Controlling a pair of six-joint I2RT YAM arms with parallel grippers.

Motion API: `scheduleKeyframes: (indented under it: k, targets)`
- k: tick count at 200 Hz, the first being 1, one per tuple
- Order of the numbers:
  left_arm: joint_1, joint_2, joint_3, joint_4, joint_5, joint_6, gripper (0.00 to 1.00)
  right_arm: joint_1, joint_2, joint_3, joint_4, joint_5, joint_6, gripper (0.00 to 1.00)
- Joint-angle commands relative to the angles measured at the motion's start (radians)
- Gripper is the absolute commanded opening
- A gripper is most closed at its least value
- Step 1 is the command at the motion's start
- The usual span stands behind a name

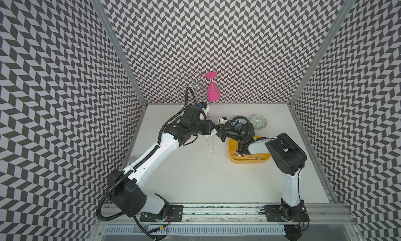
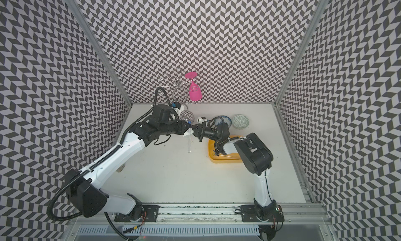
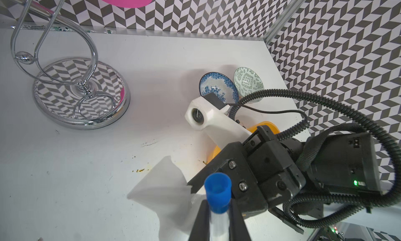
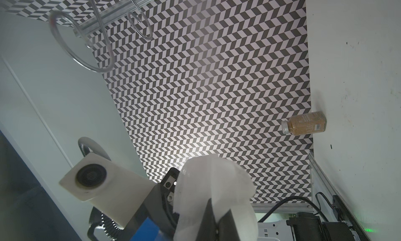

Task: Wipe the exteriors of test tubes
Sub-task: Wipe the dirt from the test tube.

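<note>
above the middle of the table (image 1: pixel 195 174), the left gripper (image 3: pixel 218 209) clamps a blue-capped test tube (image 1: pixel 213 144) just below its cap, while the right gripper (image 4: pixel 218 220) pinches a white tissue (image 4: pixel 217 181) just beside it.

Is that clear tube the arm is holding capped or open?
Capped: a small blue cap sits on the end of the thin clear test tube.

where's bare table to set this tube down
Widest bare patch: front centre of the table, between the left arm, the yellow tray and the front rail. Crowded at the back: glass rack, blue bowl, green bowl.
</note>
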Motion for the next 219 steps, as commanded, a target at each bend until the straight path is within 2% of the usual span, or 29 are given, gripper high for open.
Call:
scheduleKeyframes:
  k: [1, 179, 219]
  targets:
    - [-0.006, -0.015, -0.003, 0.016, -0.027, 0.022, 0.06, 0.000, -0.010, -0.030, 0.023, -0.014, 0.089, 0.00]
    - [-0.007, 0.005, 0.017, 0.008, -0.138, 0.076, 0.06, 0.127, -0.123, -0.299, 0.107, 0.059, 0.104, 0.00]
    - [-0.009, -0.003, 0.011, 0.005, -0.143, 0.068, 0.06, 0.137, -0.126, -0.310, 0.127, 0.072, 0.120, 0.00]
